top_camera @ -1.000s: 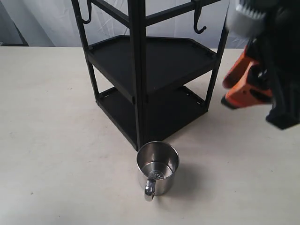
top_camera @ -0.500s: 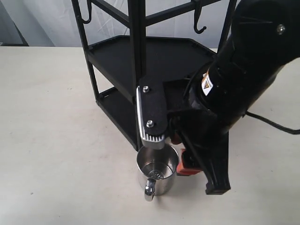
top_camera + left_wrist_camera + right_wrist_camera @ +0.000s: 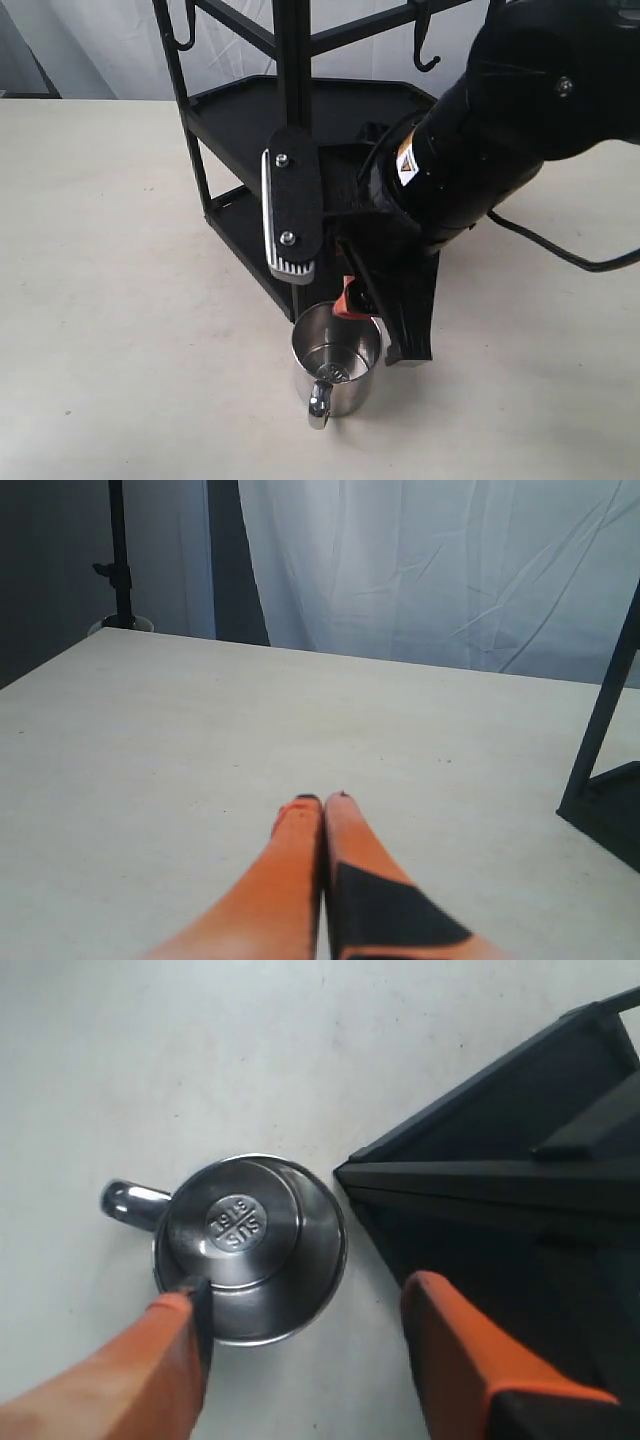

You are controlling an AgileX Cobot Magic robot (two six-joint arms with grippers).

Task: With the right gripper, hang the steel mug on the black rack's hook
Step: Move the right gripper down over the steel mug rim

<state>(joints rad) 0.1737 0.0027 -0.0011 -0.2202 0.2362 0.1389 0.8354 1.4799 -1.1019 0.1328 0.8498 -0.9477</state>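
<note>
The steel mug (image 3: pixel 336 372) stands upright on the table just in front of the black rack (image 3: pixel 300 150), its handle turned toward the camera. From above, the mug (image 3: pixel 250 1245) shows its stamped bottom and handle. My right gripper (image 3: pixel 350 310) hangs open just above the mug's far rim, one orange tip over the rim, the other beside the rack's corner. In the right wrist view the gripper (image 3: pixel 300 1305) has nothing between its fingers. A hook (image 3: pixel 427 45) hangs from the top crossbar at right. My left gripper (image 3: pixel 322 802) is shut and empty over bare table.
A second hook (image 3: pixel 183 30) hangs at the rack's upper left. The rack's post and tray corner (image 3: pixel 600 770) stand beside the right gripper. A cable (image 3: pixel 560 255) trails from the right arm across the table. A white curtain hangs behind.
The right arm swung in from the right edge to above the mug, then shifted slightly left and up. The mug and rack stayed put.
</note>
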